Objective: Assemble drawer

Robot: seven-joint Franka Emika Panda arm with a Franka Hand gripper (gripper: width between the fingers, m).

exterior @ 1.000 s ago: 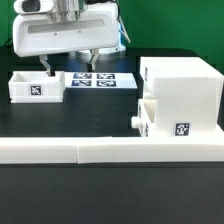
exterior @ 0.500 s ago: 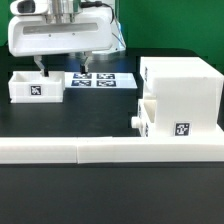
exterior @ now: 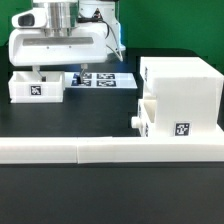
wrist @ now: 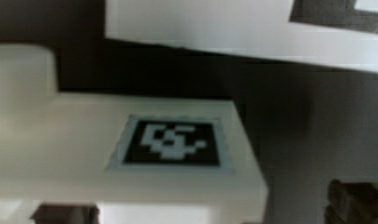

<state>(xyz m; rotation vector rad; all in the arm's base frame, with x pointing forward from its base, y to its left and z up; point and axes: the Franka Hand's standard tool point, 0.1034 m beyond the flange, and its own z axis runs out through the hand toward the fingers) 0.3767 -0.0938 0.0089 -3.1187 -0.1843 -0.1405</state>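
On the table (exterior: 60, 125) sit one case (exterior: 182, 82) and one loose drawer (exterior: 35, 89).

Blurred, unreadable tag (wrist: 173, 142) in the wrist view; marker board (exterior: 105, 79) partly behind claw (exterior: 60, 70)

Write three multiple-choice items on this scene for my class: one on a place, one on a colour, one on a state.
1. Where is the small box? A: at the exterior view's left of the marker board. B: on top of it. C: hanging in the air.
2. What colour is the table? A: white. B: black. C: red.
3. How is the gripper? A: open. B: shut on the box. C: out of view.
Key: 1 A, it lies on the table beside the board. 2 B, the bare top is black. 3 A, its fingers stand apart.
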